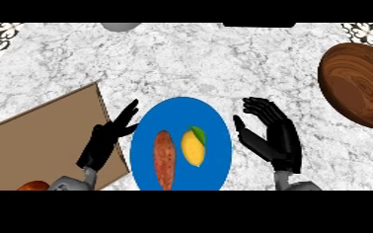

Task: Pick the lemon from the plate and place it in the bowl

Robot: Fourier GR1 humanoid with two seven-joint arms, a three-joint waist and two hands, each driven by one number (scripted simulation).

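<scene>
Task seemingly not begun, judging from the layout: yellow oval lemon [193, 148] with a green leaf lying on the round blue plate [211, 113] at near centre, just right of a long reddish-brown sweet potato [165, 160]; dark wooden bowl [350, 89] well apart at the far right edge, holding nothing visible; lifting, carrying right and setting down all left to do. Lemon's long axis running near to far, leaf end pointing far; right hand [273, 133] just right of the plate, fingers apart and holding nothing; left hand [109, 135] just left of the plate over a tan wooden board [51, 138], fingers likewise spread, idle.
</scene>
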